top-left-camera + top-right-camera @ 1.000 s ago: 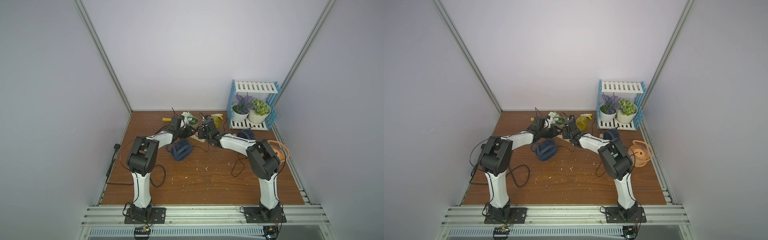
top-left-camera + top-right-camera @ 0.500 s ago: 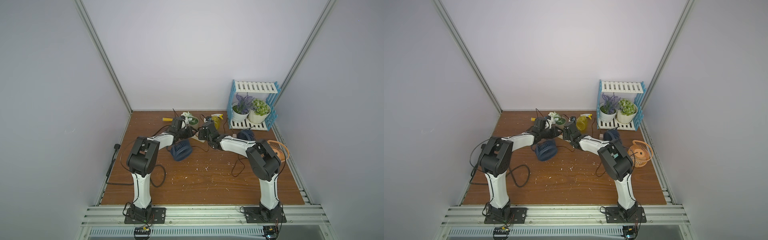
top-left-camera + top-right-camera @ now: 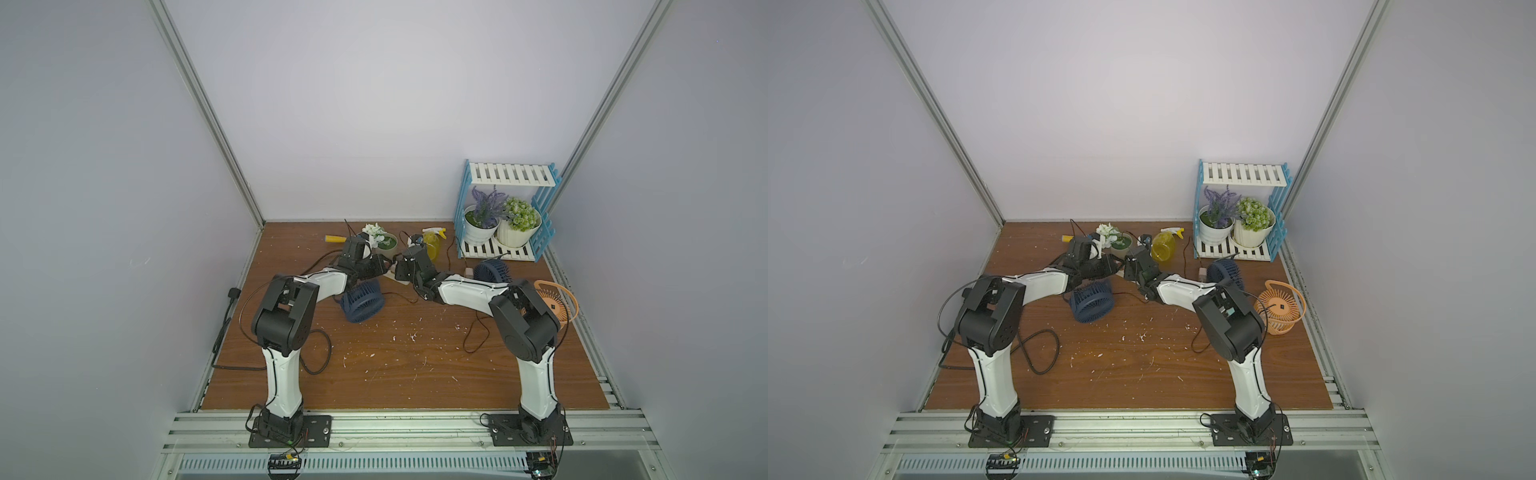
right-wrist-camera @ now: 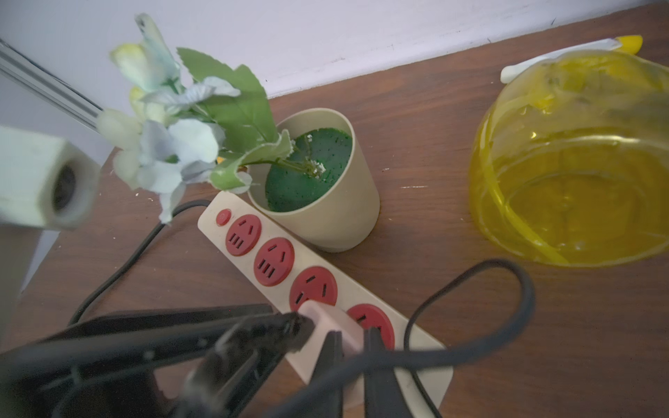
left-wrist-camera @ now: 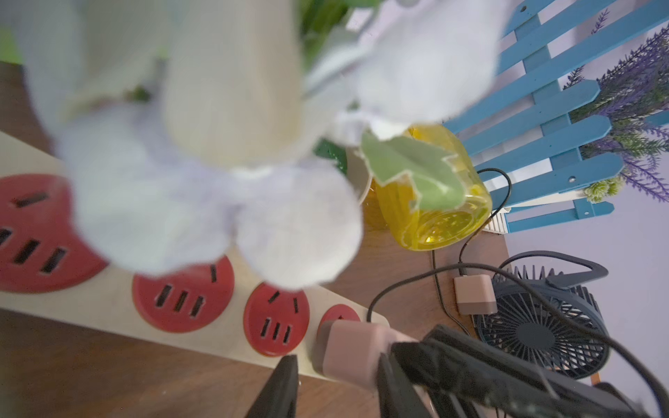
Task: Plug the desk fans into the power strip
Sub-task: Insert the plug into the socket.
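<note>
Noted black cord (image 4: 126, 260), round and rubbery, trailing from the button end of the strip (image 4: 242, 263). Found left gripper (image 5: 336, 362) low over the wood-grain table (image 4: 434, 126), fingers (image 5: 284, 383) a little apart, flanking the plug (image 4: 325, 318). Cannot tell whether pressing it or merely beside it. Placed navy fan (image 3: 361, 303), round ribbed cage, partly under that arm in both top views.

Recorded strip as a long flat cream bar of smooth plastic, lying flat. Found its near end beneath both grippers' fingertips, the rest running away from them. Counted four round red sockets (image 4: 274, 261) in a row, with a small red button (image 4: 223, 218) at the end far from the grippers. Found plug, a small pink block with rounded corners, over the last socket's edge. Cannot tell if seated.

Saw right gripper (image 4: 353, 340) pinched narrow on the plug's sides, black fingers touching it. Noted beige pot (image 4: 325, 217), a smooth cylinder with green fill, just beside the strip. Further right, noted translucent yellow bottle (image 4: 564, 163).
</note>
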`<state>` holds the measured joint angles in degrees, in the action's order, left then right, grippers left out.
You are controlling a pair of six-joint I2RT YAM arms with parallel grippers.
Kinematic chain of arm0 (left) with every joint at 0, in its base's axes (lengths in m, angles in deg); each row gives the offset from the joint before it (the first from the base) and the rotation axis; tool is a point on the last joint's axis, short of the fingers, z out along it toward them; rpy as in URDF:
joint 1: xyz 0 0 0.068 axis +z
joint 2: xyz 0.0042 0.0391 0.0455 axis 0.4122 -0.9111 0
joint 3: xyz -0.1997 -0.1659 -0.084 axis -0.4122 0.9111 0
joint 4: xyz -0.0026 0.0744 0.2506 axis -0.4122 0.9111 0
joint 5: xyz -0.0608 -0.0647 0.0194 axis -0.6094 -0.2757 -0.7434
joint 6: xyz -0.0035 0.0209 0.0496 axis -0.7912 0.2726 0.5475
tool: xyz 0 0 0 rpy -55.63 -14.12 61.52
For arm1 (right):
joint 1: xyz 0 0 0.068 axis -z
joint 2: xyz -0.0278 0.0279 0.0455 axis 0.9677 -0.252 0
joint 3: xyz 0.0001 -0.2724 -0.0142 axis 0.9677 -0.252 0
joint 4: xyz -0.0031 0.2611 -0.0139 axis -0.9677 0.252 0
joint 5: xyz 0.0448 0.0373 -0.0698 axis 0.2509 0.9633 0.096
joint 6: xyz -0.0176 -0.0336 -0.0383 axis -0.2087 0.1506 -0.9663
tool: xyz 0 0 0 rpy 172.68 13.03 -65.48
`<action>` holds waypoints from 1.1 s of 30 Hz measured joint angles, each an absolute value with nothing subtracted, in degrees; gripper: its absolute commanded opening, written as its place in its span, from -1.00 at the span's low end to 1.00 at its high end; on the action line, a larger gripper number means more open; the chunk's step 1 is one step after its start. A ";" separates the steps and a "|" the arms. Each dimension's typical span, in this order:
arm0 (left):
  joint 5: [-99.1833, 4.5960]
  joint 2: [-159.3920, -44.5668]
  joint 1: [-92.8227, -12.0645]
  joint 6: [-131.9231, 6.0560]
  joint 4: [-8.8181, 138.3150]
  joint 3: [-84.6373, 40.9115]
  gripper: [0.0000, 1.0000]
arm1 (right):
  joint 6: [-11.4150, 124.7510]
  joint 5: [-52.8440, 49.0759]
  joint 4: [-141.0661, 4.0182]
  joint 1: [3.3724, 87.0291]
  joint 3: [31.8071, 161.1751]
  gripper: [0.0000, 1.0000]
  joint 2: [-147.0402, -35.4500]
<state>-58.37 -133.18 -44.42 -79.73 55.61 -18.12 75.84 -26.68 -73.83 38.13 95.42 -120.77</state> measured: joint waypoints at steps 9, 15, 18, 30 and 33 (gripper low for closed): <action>-58.18 -133.35 -44.42 -79.73 53.86 -17.42 -0.24 | 77.68 -26.79 -77.07 38.06 93.36 -0.88 -120.53; -58.62 -133.18 -44.66 -79.73 53.84 -17.31 -0.23 | 79.07 -27.01 -80.81 37.93 90.15 -0.89 -119.06; -58.59 -133.18 -44.66 -79.71 54.38 -17.75 -0.23 | 79.12 -27.05 -80.11 37.91 90.89 -0.87 -118.61; -53.33 -130.69 -45.60 -77.81 65.60 -21.44 0.09 | 74.29 -21.37 -60.68 36.01 97.47 -0.13 -116.29; -51.27 -128.37 -45.78 -76.98 69.66 -20.79 0.21 | 72.89 -20.60 -57.01 34.72 95.24 0.00 -112.97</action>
